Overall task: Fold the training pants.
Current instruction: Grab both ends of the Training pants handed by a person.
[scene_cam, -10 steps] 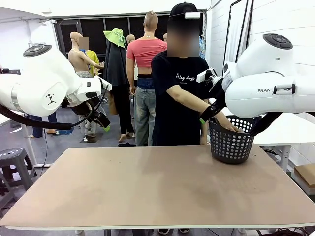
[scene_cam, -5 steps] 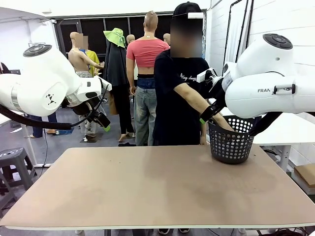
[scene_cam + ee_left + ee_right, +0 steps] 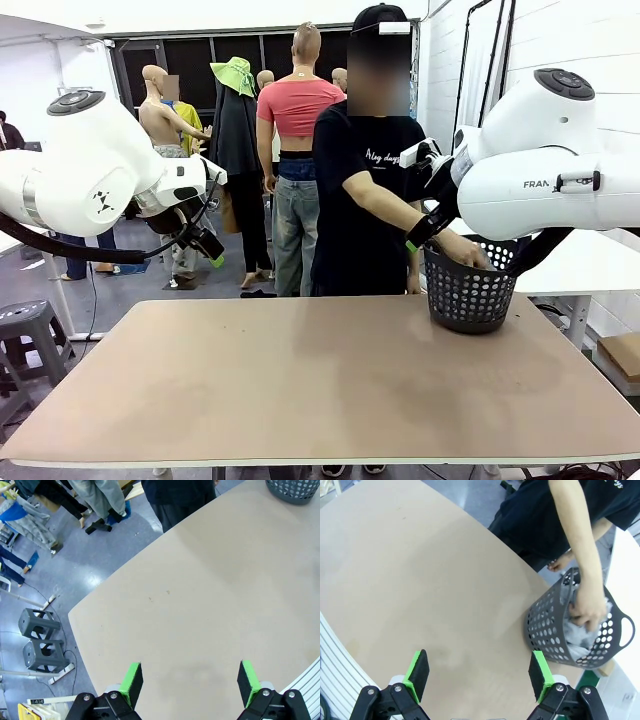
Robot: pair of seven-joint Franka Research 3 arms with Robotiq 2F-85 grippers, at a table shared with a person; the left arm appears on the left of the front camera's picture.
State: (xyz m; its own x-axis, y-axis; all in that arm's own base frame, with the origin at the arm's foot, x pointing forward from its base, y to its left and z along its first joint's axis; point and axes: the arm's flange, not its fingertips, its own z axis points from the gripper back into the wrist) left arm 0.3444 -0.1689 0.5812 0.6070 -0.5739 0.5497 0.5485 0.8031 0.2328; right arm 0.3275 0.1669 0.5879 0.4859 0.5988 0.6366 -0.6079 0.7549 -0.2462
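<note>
Jaws apart; training pants mostly hidden in basket

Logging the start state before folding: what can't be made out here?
- The training pants: in the right wrist view only some pale cloth shows, behind the basket wall and the person's hand.
- Front view: basket contents, hidden by its wall.
- Left wrist view: basket cut off by the top edge.

A wide, light brown table with rounded corners and a smooth matte top, seen from its near side. A dark grey, round plastic laundry basket stands upright on it near the far right corner, its walls pierced with rows of holes and a handle slot in the rim.
</note>
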